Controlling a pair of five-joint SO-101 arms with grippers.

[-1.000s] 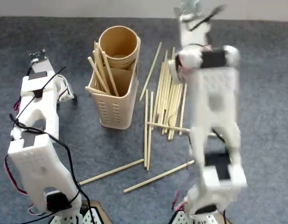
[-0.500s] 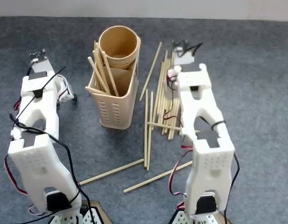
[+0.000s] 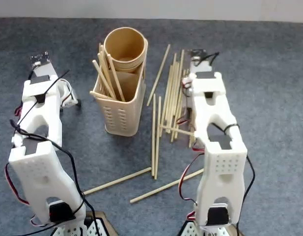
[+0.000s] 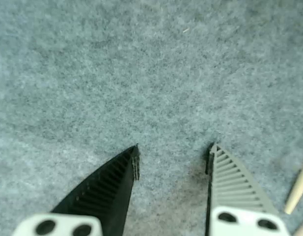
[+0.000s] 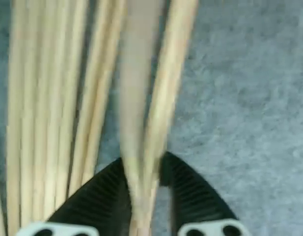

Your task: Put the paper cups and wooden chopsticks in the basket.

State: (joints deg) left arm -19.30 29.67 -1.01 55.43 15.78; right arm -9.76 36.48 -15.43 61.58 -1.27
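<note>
High view: right arm (image 3: 212, 128) is now lying low over pale wooden chopsticks (image 3: 172, 93) right of cream perforated plastic basket (image 3: 121, 105), vs raised 1 s ago. Tan paper cups (image 3: 124, 46) are sitting in basket.
Left wrist: left gripper (image 4: 173, 152) is hanging w/ jaws apart over grey carpet (image 4: 141, 64).
Right wrist: right gripper (image 5: 141, 167) is pinching two chopsticks.

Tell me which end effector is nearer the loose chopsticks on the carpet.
Right. The right end effector sits in the loose chopsticks, jaws pinching two sticks. The left end effector hangs open over bare carpet, across the basket from them.
</note>
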